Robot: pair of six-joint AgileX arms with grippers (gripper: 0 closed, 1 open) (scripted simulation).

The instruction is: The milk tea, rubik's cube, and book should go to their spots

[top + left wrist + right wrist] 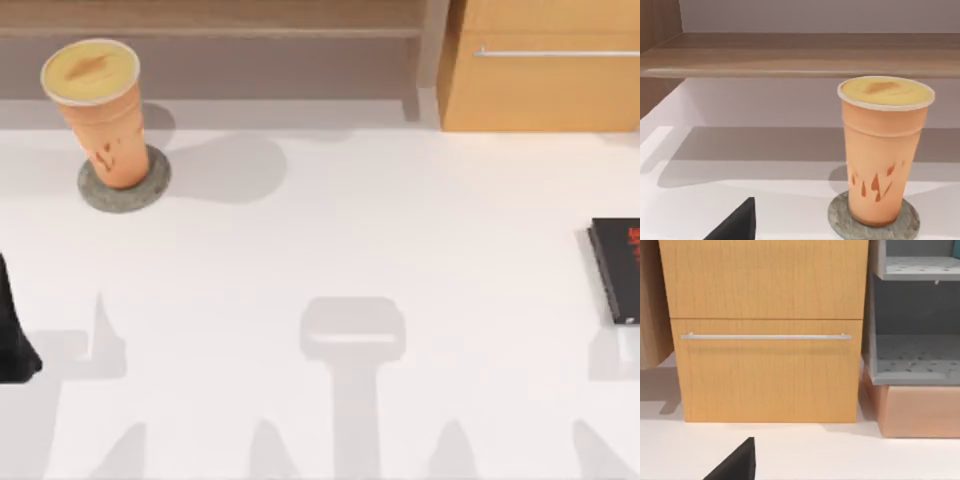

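While the milk tea (100, 110) stands upright on its grey coaster (124, 185) at the surface's (330, 250) far left, both our hands are empty, so we should approach the next item slowly and squarely.

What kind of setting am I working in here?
Likely a rendered desk or study corner: a white tabletop backed by a low wooden shelf and a light-wood drawer cabinet with a metal bar handle, with an orange-tan lidded milk tea cup on a grey round coaster.

One milk tea (100, 115), one coaster (150, 185), one black book (618, 270)
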